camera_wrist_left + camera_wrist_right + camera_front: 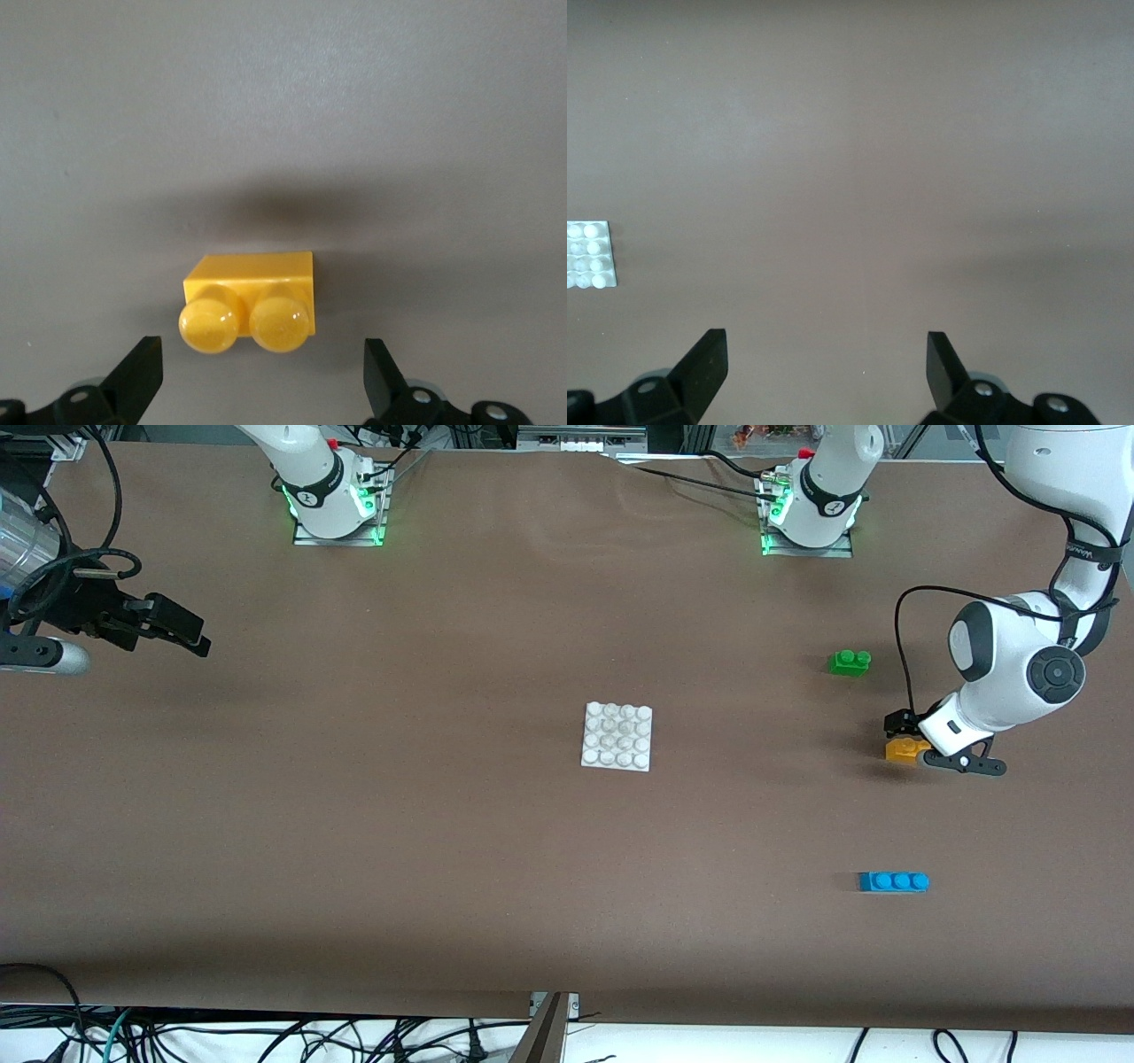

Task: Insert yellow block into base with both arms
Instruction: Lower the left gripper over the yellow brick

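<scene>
The yellow block (904, 750) lies on the brown table near the left arm's end, studs up. My left gripper (912, 742) is open above the block, not yet down around it. In the left wrist view the block (249, 299) sits just ahead of the open left gripper (261, 359), touching neither finger. The white studded base (617, 736) lies flat at the table's middle. My right gripper (190, 638) hangs open and holds nothing over the right arm's end of the table. From the right gripper (826, 350), the base (589, 255) shows at the view's edge.
A green two-stud brick (850, 662) lies farther from the front camera than the yellow block. A blue three-stud brick (893, 881) lies nearer to the camera. Black cables loop from the left arm's wrist beside the yellow block.
</scene>
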Available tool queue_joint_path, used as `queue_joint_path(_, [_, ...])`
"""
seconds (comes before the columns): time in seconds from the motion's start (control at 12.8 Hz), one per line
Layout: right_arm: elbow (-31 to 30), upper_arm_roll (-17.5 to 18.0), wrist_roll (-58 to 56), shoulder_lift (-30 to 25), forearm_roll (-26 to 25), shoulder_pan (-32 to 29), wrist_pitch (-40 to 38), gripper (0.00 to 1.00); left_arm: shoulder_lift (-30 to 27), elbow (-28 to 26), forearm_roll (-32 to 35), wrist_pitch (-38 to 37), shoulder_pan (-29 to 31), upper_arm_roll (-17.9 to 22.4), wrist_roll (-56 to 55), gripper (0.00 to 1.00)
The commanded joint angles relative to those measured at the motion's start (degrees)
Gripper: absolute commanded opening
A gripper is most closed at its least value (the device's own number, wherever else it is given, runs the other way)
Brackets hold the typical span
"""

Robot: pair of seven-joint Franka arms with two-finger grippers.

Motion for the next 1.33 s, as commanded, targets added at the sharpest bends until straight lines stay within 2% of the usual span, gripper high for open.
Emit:
queue_joint_path(0.0, [0.81,0.85,0.86,0.05,-0.49,-0.88,-0.17,0.99,0.82,-0.39,0.89,2.09,1.31,-0.1,2.89,1.0])
queue_joint_path(0.23, [0.81,0.85,0.69,0.4,-0.49,-1.06,-0.26,0.99,3.02,-0.57,0.71,5.61,2.63,-0.1,4.47,1.0])
queue_joint_path(1.25, [0.81,1.02,0.95,0.75,0.12,-0.79,0.09,0.99,2.41,-0.75,0.09,4.91,1.85,-0.54,3.86,1.0])
